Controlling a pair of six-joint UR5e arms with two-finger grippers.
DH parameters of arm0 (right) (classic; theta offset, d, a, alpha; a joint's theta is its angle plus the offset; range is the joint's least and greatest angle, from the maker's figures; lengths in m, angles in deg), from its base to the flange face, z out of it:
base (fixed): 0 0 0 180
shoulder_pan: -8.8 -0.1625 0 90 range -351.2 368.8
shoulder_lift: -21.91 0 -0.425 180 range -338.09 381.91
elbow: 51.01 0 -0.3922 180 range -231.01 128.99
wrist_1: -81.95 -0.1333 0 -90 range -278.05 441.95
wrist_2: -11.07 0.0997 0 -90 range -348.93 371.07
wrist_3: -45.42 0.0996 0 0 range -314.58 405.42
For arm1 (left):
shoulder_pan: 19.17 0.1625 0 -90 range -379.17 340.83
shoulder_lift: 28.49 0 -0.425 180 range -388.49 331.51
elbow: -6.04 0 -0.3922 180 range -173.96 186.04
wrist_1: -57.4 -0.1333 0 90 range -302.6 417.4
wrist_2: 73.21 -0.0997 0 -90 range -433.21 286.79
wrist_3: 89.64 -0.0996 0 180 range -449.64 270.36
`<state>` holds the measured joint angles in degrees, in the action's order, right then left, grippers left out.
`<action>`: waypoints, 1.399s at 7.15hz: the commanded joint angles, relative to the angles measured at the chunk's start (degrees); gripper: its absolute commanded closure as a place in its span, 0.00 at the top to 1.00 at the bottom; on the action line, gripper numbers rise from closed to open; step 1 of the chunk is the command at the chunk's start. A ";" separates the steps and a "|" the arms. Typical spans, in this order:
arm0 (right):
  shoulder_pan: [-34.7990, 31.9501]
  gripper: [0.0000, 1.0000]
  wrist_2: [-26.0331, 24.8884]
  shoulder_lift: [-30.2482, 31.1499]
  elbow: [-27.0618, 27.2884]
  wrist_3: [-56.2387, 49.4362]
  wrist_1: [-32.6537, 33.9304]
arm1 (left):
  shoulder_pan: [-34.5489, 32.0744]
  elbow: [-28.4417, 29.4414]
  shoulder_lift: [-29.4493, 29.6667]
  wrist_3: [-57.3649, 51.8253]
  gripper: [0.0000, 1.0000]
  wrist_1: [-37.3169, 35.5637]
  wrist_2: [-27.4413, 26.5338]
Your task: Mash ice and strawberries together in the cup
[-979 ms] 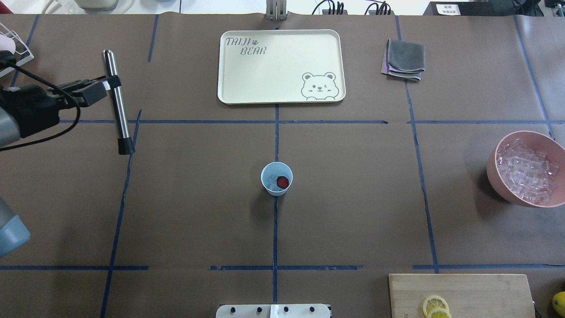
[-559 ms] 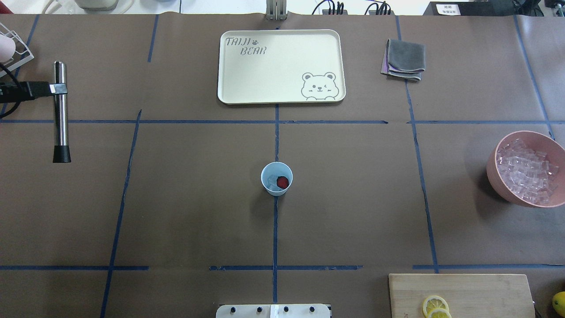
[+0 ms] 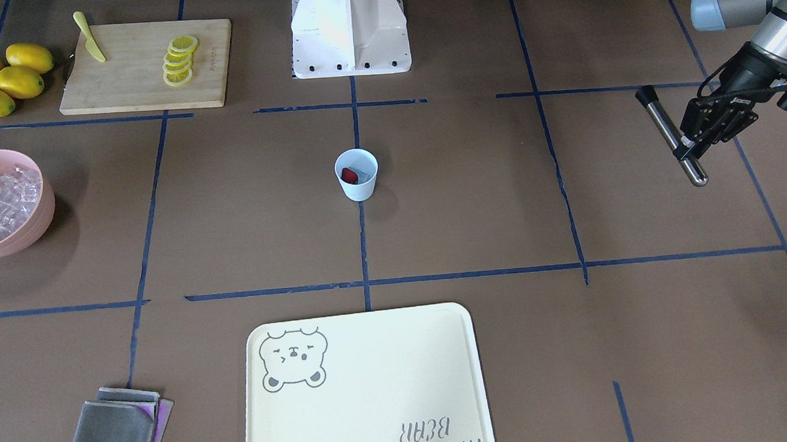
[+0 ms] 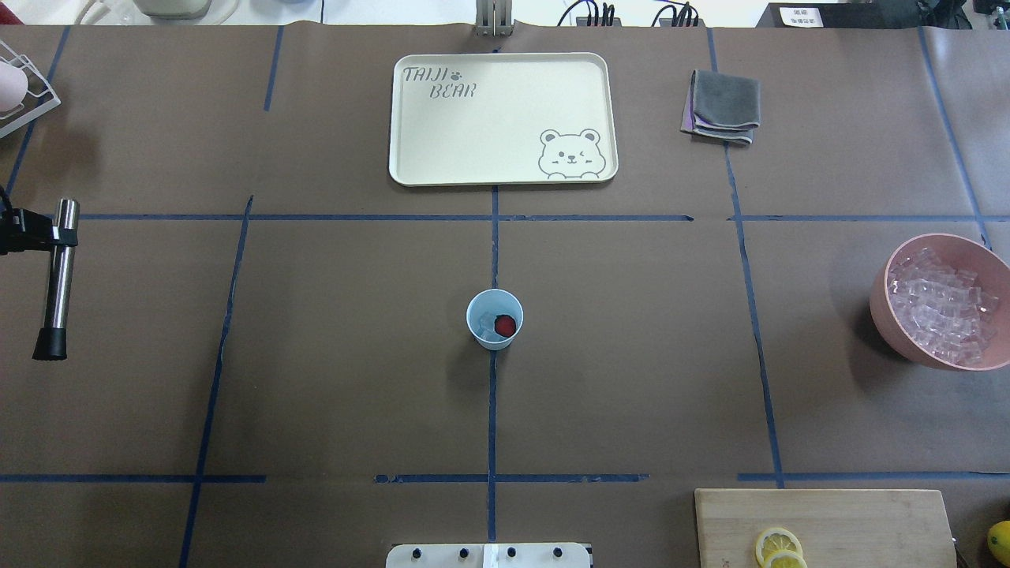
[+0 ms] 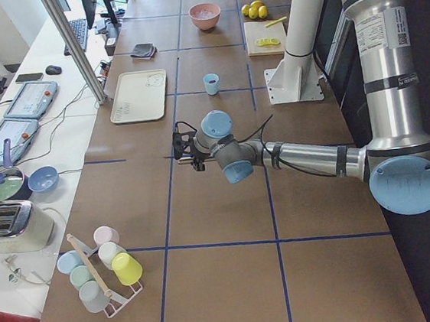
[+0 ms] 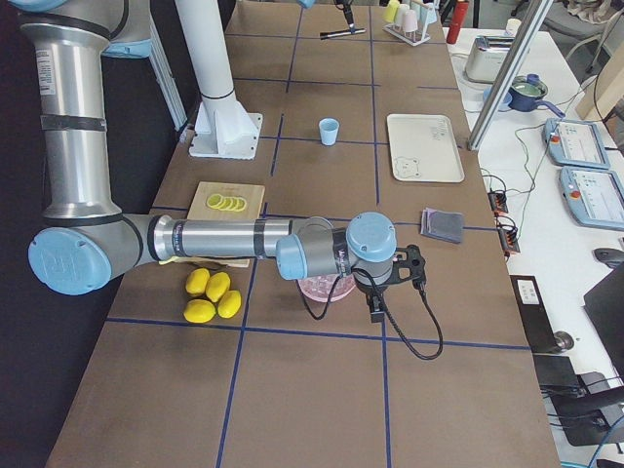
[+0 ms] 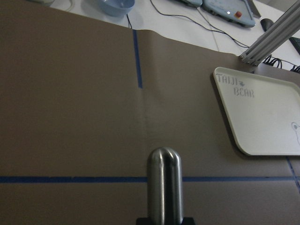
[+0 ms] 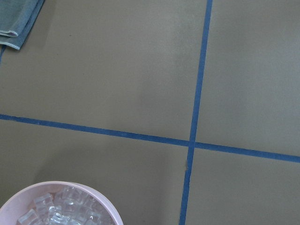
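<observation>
**Muddler held at the table's left end, cup alone at the centre**

The cup (image 4: 495, 319) stands upright at the middle of the table (image 4: 631, 379), on the blue tape line that runs from the near edge to the far edge. Inside it lie the strawberry (image 4: 505, 325) and, beside it, pale ice (image 4: 486, 331). Nothing touches the cup.

The left gripper (image 3: 689, 146) is out by the table's left edge, well apart from the cup. Its jaws are clamped on a steel muddler (image 3: 666, 126) near the rod's rounded bare end. The rod is tilted, with its black tip toward the robot's side.

The right gripper (image 6: 376, 314) hangs at the table's right end, by the pink bowl (image 4: 885, 315) of ice cubes. Its jaws are wide apart.

A cream tray (image 4: 410, 118) lies at the middle of the far edge. A folded grey cloth (image 4: 722, 106) lies to its right. A cutting board (image 4: 868, 521) with lemon slices (image 4: 777, 546) sits at the near edge, toward the right corner.
</observation>
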<state>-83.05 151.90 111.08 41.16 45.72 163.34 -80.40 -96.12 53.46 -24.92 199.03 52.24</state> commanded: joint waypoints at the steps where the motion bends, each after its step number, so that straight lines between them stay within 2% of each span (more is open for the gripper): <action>1: 0.00 1.00 -0.03 0.04 -0.15 -0.03 0.00 | 0.23 4.93 0.23 -5.52 0.00 -3.29 0.85; 3: 0.00 1.00 -0.12 0.04 -0.15 -0.03 0.00 | 0.23 11.26 0.41 -16.95 0.00 -3.20 0.50; 4: 0.00 1.00 -0.12 0.04 -0.15 -0.03 -0.09 | -0.03 12.68 0.32 -19.87 0.00 -3.20 0.33; 7: 0.09 1.00 -0.21 -0.14 -0.15 -0.03 -0.09 | -2.58 15.06 0.14 -23.82 0.00 -3.20 -0.11; 10: 0.09 1.00 -0.29 -0.14 -0.15 -0.03 -0.09 | -3.46 18.49 0.49 -27.37 0.00 -2.94 -4.42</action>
<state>-82.96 151.64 110.94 41.01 45.68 163.25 -83.73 -78.61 53.89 -51.67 195.89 48.91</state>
